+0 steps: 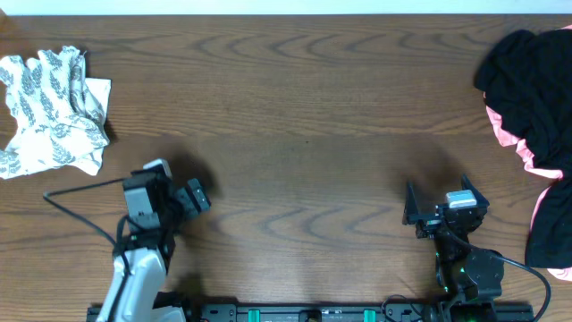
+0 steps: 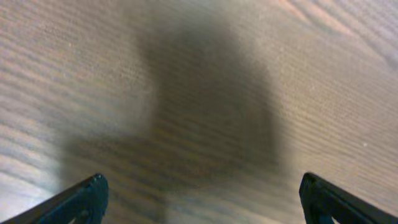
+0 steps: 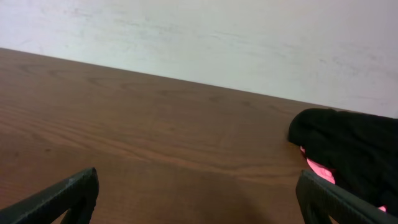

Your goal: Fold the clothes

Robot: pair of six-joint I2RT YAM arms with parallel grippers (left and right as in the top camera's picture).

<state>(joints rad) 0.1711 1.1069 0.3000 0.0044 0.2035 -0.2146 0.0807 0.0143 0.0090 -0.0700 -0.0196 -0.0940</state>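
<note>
The clothes (image 1: 52,109), a white garment printed with grey fern leaves, lie crumpled at the table's far left in the overhead view. My left gripper (image 1: 198,194) hovers low over bare wood to the right of and nearer than the garment, apart from it. In the left wrist view the left gripper (image 2: 201,186) stands open, with only blurred wood grain and its shadow between the fingers (image 2: 90,193). My right gripper (image 1: 438,192) sits at the near right, open too. In the right wrist view the right gripper (image 3: 198,186) has bare table between its fingers (image 3: 74,190).
A heap of black and pink garments (image 1: 532,107) fills the table's right edge and shows at the right of the right wrist view (image 3: 348,149). A pale wall (image 3: 199,37) runs behind the table's far edge. The wooden table (image 1: 304,116) lies bare between the two piles.
</note>
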